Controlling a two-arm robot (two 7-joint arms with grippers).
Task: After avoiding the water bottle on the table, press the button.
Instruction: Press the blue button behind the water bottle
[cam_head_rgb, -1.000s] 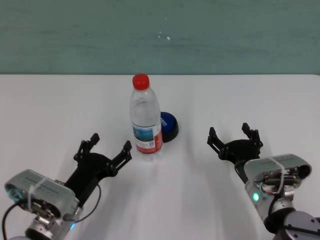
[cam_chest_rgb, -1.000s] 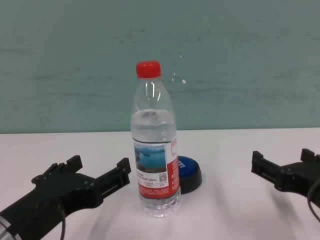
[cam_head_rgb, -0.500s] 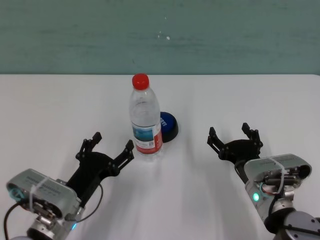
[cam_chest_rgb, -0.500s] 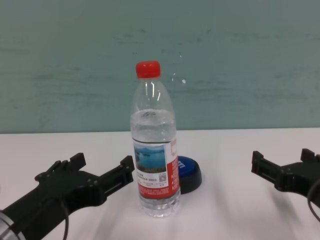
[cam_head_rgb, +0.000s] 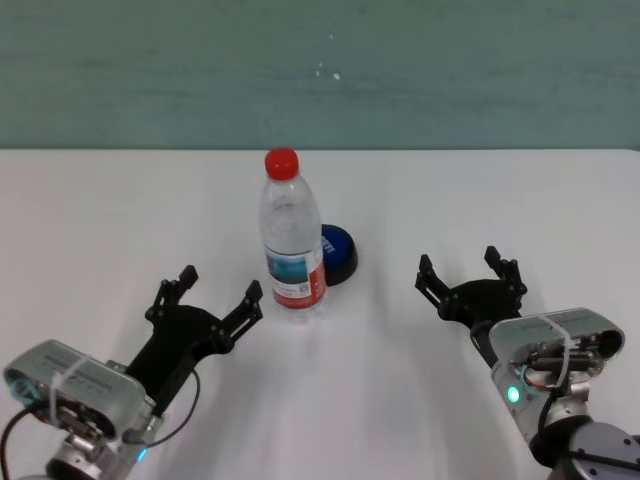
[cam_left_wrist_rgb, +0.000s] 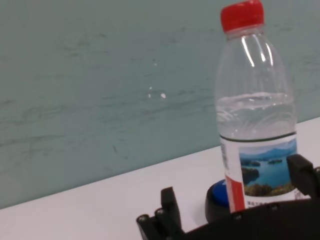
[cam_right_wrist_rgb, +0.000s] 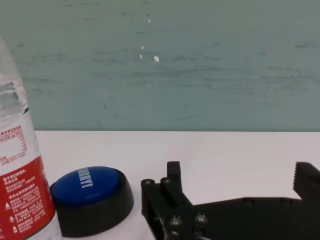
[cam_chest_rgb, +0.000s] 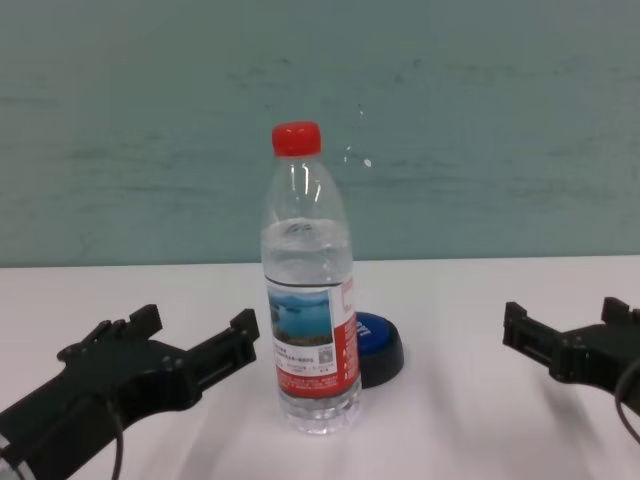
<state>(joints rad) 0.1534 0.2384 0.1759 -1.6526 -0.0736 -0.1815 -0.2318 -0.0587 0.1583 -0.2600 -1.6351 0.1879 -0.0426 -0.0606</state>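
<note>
The water bottle (cam_head_rgb: 292, 245) stands upright mid-table, clear with a red cap and a red label (cam_chest_rgb: 310, 345). Directly behind it the blue button (cam_head_rgb: 339, 252) on its black base is partly hidden in the chest view (cam_chest_rgb: 380, 345) and shows fully in the right wrist view (cam_right_wrist_rgb: 90, 197). My left gripper (cam_head_rgb: 205, 293) is open, low over the table (cam_head_rgb: 400, 400), just left of the bottle; one finger (cam_chest_rgb: 230, 345) ends beside the label. The bottle (cam_left_wrist_rgb: 255, 135) stands at the right of the left wrist view. My right gripper (cam_head_rgb: 468, 278) is open, well right of the button.
A green wall (cam_head_rgb: 320, 70) runs along the table's far edge. White tabletop stretches bare on both sides of the bottle and between the two grippers.
The left gripper edged forward toward the bottle, then drew slightly back and left. The right arm, bottle and button stayed put.
</note>
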